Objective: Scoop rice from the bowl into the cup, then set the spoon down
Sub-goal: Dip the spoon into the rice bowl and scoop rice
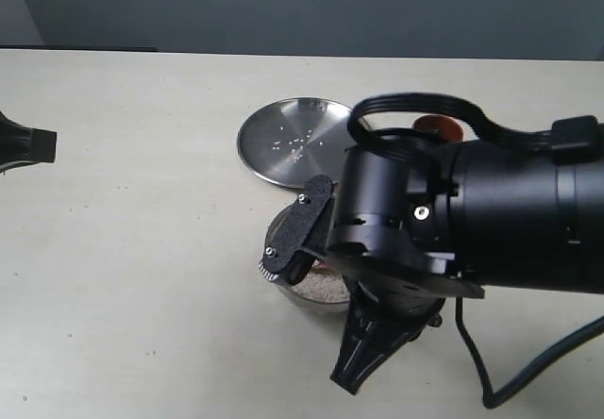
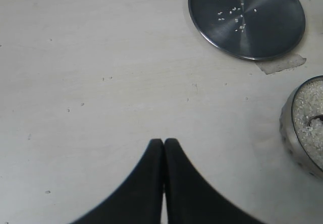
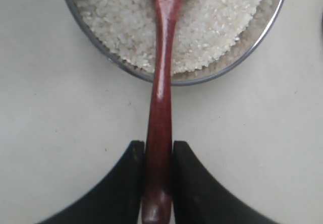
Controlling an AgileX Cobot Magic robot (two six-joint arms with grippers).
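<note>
**Spoon in line with the right pincer, cup off beyond the bowl**

We find the right gripper [image 3: 158, 146] clenched on the spoon [image 3: 160, 82], its two black jaws pressing the slim handle from either side, close to the tail end. The spoon's long axis runs straight out from between the jaws, crosses the rim of the bowl [image 3: 255, 42] and carries on over the rice [image 3: 217, 27]. The head leaves the right wrist view, so we cannot tell whether it is loaded or how deep it sits.

That line is what we think the next move turns on. The cup [image 1: 437, 125] does not lie along it: in the exterior view it shows as a reddish-brown shape beyond the right arm, half hidden by a cable, just past the edge of the plate [image 1: 293, 141] and apart from the bowl. We judge that the spoon must be lifted level and swung away from the bowl towards the cup, with the head kept flat so grains do not spill; a few loose grains already lie on the plate.

The right arm is plainly the nearer one. The left gripper [image 2: 163, 142] has its jaws pressed together on nothing, above the bare table [image 2: 91, 57], well apart from bowl and cup
</note>
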